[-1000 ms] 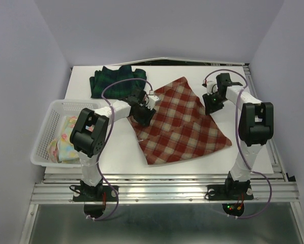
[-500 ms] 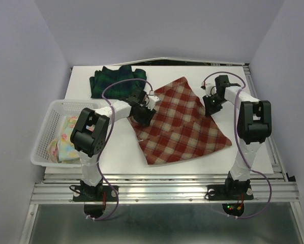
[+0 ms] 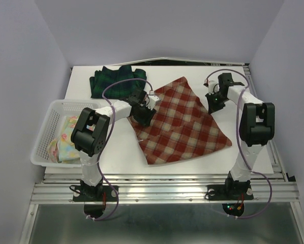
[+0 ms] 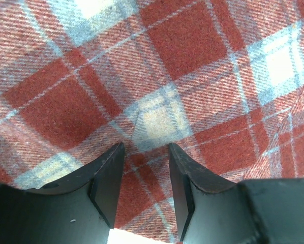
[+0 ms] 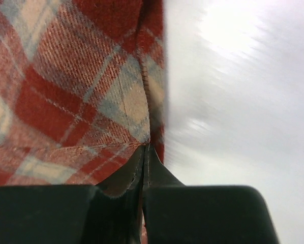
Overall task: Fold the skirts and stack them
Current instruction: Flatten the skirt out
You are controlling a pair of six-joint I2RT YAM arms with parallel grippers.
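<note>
While half-open over the red-and-cream skirt, left gripper — right gripper clamped tight on its edge.

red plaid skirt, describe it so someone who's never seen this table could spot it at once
On the white table, look right of the white basket, at the middle. The red-and-cream plaid skirt lies spread flat there, the only red cloth: the dark green plaid skirt lies farther back left, the pastel skirt inside the basket.
</note>
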